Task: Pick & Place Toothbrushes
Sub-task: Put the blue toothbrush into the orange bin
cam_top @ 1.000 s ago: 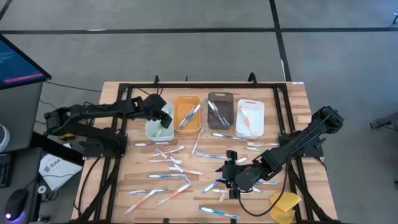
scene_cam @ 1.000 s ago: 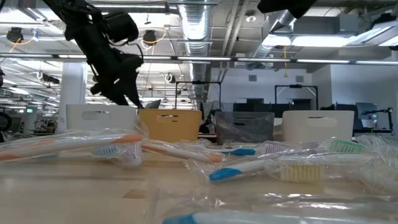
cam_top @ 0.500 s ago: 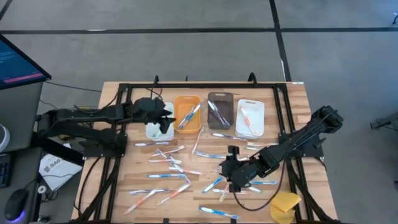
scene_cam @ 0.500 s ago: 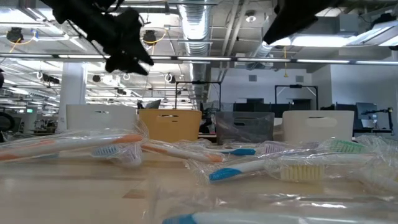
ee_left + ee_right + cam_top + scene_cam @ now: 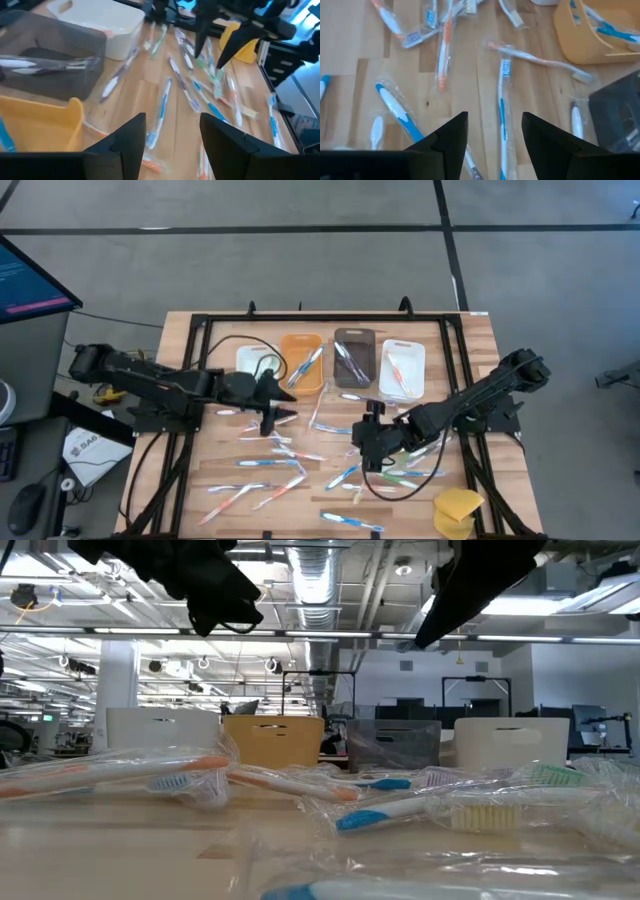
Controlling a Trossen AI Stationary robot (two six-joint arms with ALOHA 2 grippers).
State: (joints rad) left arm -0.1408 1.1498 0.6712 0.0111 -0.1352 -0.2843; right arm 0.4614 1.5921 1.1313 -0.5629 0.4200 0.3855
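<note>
Four bins (image 5: 338, 366) behind scattered toothbrushes (image 5: 290, 455); left gripper (image 5: 272, 402) and right gripper (image 5: 368, 442) fingers apart, empty.

1. I see bare table (image 5: 215, 465) at the left edge — free passage.
2. Scattered toothbrushes (image 5: 270, 463) clutter the middle.
3. Four bins (image 5: 353, 358) wall the far side — a yellow sponge (image 5: 456, 511) blocks the near-right corner.

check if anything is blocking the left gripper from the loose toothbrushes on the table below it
Nothing visible is. The left gripper hangs open over the toothbrushes scattered on the wooden table, with only air beneath. The right gripper works off to the side, clear of that path.
</note>
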